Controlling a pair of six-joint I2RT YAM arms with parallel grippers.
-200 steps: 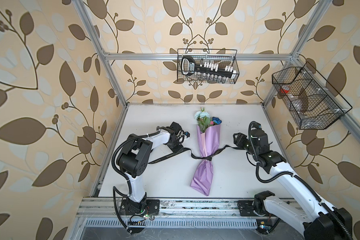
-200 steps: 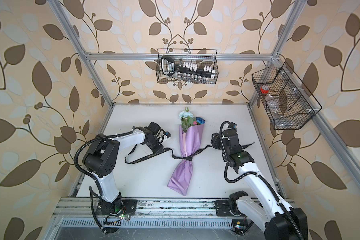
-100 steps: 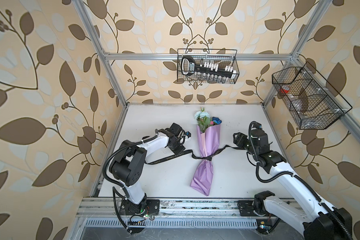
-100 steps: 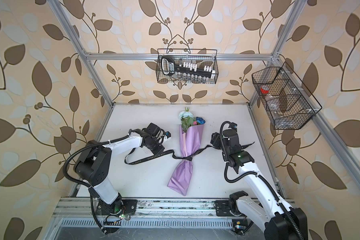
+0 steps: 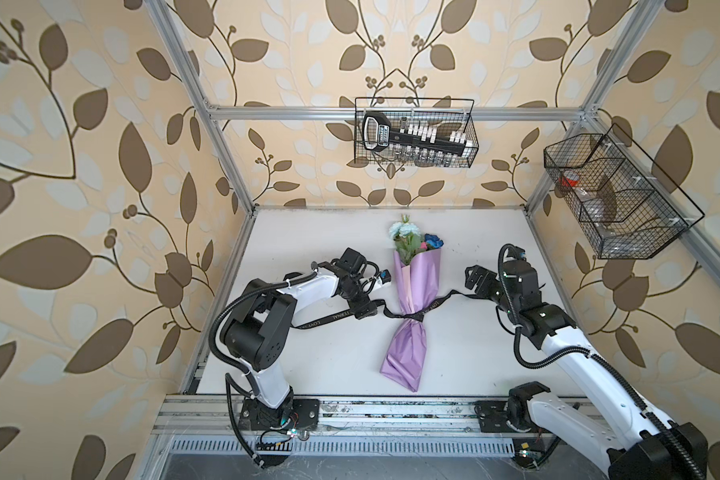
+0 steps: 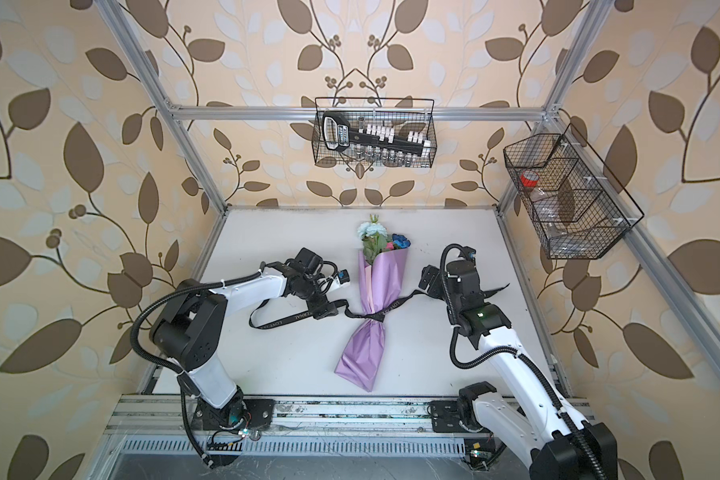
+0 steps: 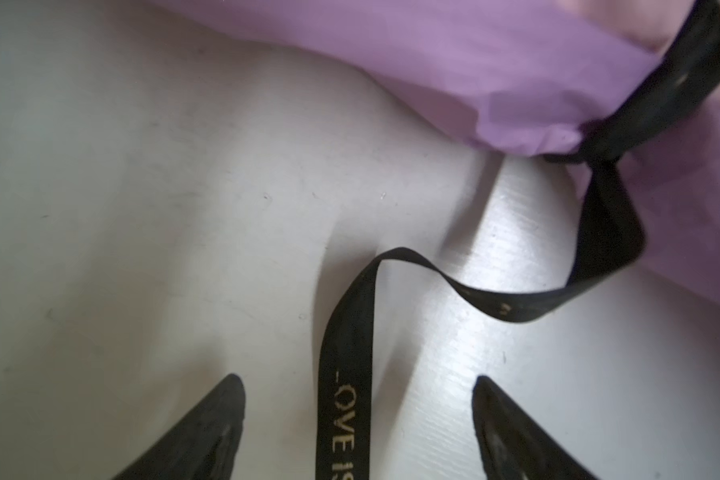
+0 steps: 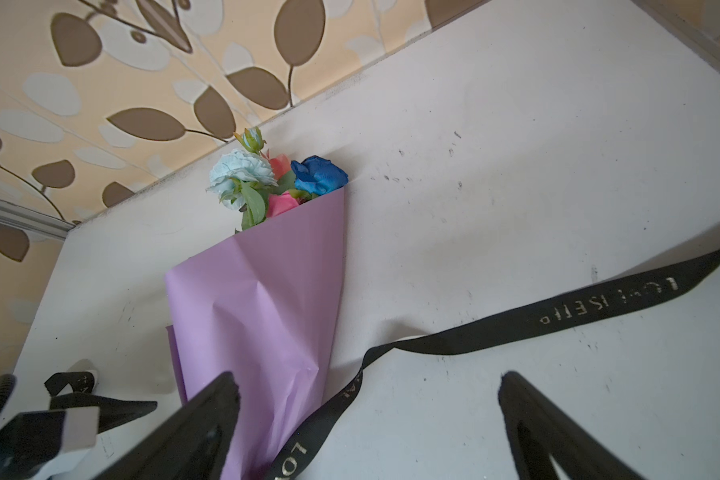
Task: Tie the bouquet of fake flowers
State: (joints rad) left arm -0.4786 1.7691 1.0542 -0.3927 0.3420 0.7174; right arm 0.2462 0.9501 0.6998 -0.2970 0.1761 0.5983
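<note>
1. Nearest, a metal rail (image 5: 375,409) carries both arm bases at the white table's (image 5: 333,361) front.
2. Mid-table lies the bouquet of fake flowers (image 5: 418,282), blooms toward the back wall, a black ribbon (image 5: 329,319) cinched round it.
3. A wire basket (image 5: 414,139) hangs on the leaf-patterned back wall.
4. Left wrist view alone shows the left gripper (image 7: 356,380) spread, ribbon loose between.
5. Right wrist view alone: right gripper (image 8: 367,376) spread wide, empty.

In the left wrist view the bouquet of fake flowers (image 7: 433,62) is showing only as blurred wrapping running off the edge, and the lettering on the ribbon (image 7: 344,395) is getting cut off. In the right wrist view one of the right fingers (image 8: 192,436) is covering the wrapping's lower part. In both top views the side wire basket (image 5: 641,245) is holding things too small to name.
</note>
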